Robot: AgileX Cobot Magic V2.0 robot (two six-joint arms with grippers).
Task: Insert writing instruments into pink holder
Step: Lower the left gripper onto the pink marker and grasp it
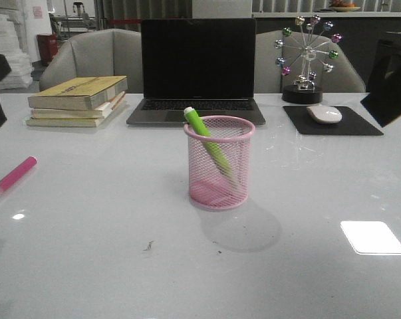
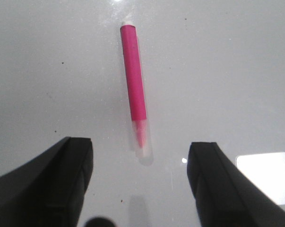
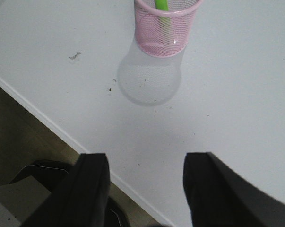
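Note:
The pink mesh holder (image 1: 220, 163) stands at the table's middle with the lime green marker (image 1: 205, 136) leaning inside it; both also show in the right wrist view, the holder (image 3: 167, 26) and the green marker (image 3: 161, 5). The magenta marker (image 1: 14, 175) lies flat on the table at the far left. In the left wrist view the magenta marker (image 2: 134, 82) lies just beyond my open left gripper (image 2: 140, 151), its clear cap end nearest the fingers, nothing between them. My right gripper (image 3: 144, 163) is open and empty over the table's near edge, well short of the holder.
A laptop (image 1: 197, 70) stands behind the holder. Stacked books (image 1: 79, 100) lie at the back left. A mouse (image 1: 324, 113) on a black pad and a ferris-wheel ornament (image 1: 308, 56) are at the back right. The table's front edge (image 3: 47, 120) runs under the right gripper.

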